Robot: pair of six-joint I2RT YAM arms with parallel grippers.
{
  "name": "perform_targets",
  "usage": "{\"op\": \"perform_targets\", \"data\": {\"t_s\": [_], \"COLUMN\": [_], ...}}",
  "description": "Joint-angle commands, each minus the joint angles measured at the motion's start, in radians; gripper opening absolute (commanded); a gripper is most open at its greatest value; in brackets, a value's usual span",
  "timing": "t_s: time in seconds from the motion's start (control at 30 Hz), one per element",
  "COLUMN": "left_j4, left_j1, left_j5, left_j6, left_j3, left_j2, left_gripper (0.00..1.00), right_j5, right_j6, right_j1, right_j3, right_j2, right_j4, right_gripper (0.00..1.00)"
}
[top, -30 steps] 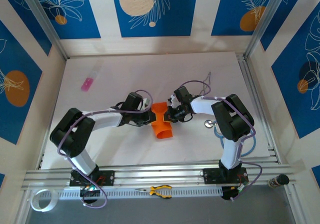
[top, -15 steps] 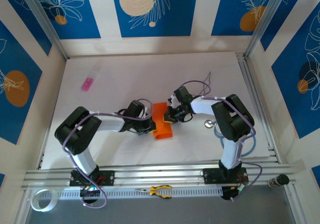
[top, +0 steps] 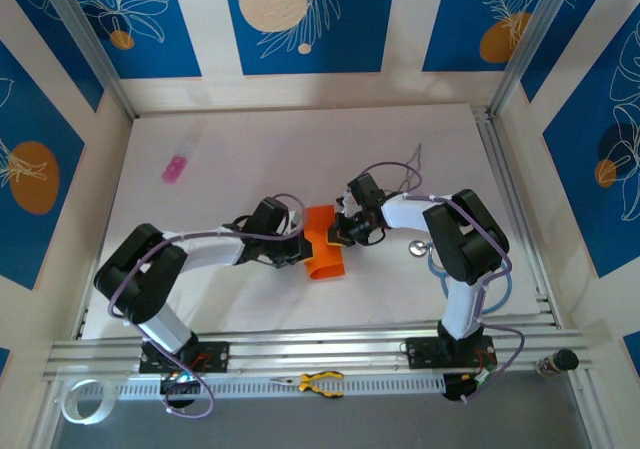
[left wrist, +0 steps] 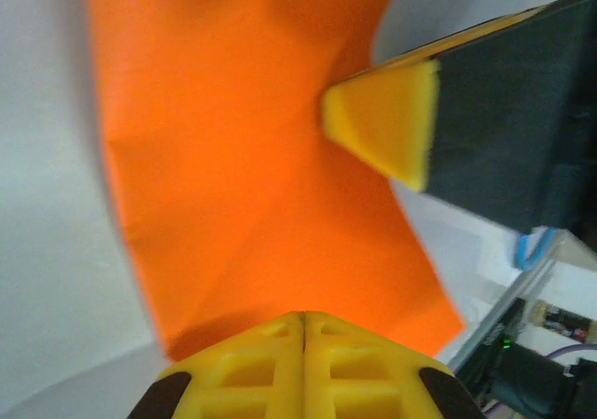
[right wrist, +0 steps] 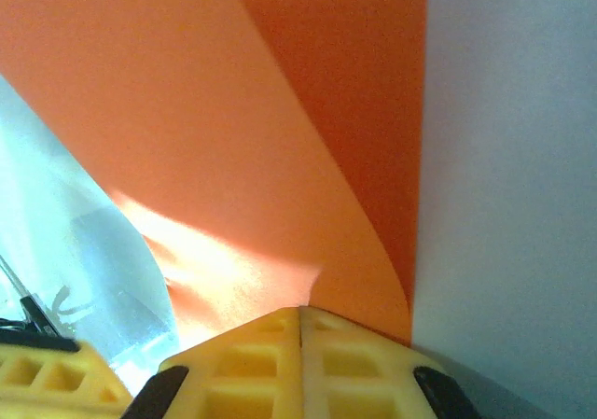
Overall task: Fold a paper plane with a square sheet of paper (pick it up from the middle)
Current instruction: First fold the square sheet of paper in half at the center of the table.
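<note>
Since a second ago the left arm has swung its elbow outward and its wrist has dropped slightly toward 6 o'clock, while the sheet of paper, then nipped in at the waist, now looks like a plainer, narrower strip.

It is thin, bright orange and unmarked, partly folded, with its near end curling up off the surface. In the left wrist view the paper shows soft creases and a raised fold. In the right wrist view the paper lies in two overlapping layers, one of them shaded.

The paper lies near the middle of the surface. The left pincer sits at its 9 o'clock, the right pincer at its 3 o'clock. Both are clenched, tips touching the paper. Whether any paper is caught between the fingers cannot be told.

Counted: one orange sheet, two arms, two pincers, one pink object well apart at the sheet's 10 o'clock, and one pair of pliers on the near rail at 6 o'clock.

The surface is plain white. The walls around it carry blue panels with white leaf drawings and orange and cream discs.
</note>
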Motion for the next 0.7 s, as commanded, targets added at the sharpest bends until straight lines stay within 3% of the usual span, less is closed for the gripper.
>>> {"op": "perform_targets", "data": {"t_s": [0.0, 0.3, 0.67], "left_j4": [0.035, 0.062, 0.078], "left_j1": [-0.017, -0.044, -0.062], "left_j5": [0.021, 0.034, 0.013], "left_j6": [-0.038, -0.037, -0.033], "left_j3": [0.016, -0.029, -0.179], "left_j2": [0.004, 0.073, 0.037], "left_gripper": [0.00, 0.00, 0.00], "right_j5": [0.084, 0.086, 0.090], "right_j6": [0.012, 0.014, 0.010], "right_j1": [0.006, 0.006, 0.006], "right_j3": [-0.049, -0.058, -0.061], "right_j2": [0.017, 0.017, 0.017], "right_j4": [-0.100, -0.096, -0.096], "right_gripper": [0.00, 0.00, 0.00]}}
